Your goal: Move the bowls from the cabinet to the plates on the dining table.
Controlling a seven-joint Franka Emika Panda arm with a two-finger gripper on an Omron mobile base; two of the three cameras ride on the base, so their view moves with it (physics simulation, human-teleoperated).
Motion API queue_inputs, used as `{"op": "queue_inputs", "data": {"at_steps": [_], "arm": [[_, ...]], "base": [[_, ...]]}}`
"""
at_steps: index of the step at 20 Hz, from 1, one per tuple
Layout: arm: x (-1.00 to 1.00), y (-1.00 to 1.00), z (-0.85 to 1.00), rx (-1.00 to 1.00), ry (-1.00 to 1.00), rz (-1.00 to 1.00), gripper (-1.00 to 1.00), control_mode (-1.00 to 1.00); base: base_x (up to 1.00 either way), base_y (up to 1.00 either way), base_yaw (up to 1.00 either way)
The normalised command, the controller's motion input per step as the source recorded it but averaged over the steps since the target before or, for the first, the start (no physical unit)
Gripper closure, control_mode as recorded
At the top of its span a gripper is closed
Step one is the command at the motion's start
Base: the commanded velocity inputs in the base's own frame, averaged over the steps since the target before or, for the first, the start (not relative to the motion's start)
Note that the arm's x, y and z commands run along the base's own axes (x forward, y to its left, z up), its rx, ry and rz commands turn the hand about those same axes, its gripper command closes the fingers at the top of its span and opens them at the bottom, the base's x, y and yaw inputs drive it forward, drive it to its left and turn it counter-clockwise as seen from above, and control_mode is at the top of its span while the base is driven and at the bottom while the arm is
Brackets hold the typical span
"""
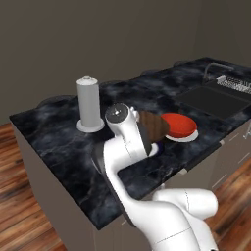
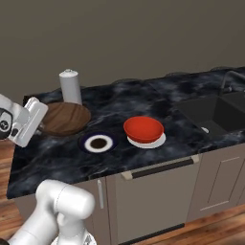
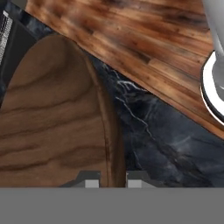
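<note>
The jaws are pinched narrow on the rim of the wood-grain bowl (image 3: pixel 52 122), holding it above the black marble desk (image 2: pixel 143 95) beside a navy-and-white dish (image 2: pixel 98 142). Just to that dish's right, the red bowl (image 2: pixel 143 128) sits on a white plate (image 2: pixel 160 140). A tall white cylinder (image 2: pixel 70 86) stands behind the wooden bowl.

I'm looking at a home kitchen: a marble-topped island (image 2: pixel 119 158) with taupe cabinet doors (image 2: pixel 225 177) below its top, a sink (image 2: pixel 217 112) sunk into its far end beside a dish rack (image 1: pixel 235 83), and wood flooring (image 1: pixel 24 215) around it.
</note>
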Motion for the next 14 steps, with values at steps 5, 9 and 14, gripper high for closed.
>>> {"op": "queue_inputs", "data": {"at_steps": [5,9,14], "arm": [[0.27,-0.02,-0.27,0.0,-0.03,0.0,1.0,-1.0],[0.28,-0.01,-0.28,0.01,-0.02,0.0,1.0,-1.0],[0.27,0.0,-0.25,0.02,-0.04,0.0,1.0,-1.0]], "base": [[0.0,0.0,0.0],[0.0,0.0,0.0],[0.0,0.0,0.0]]}}
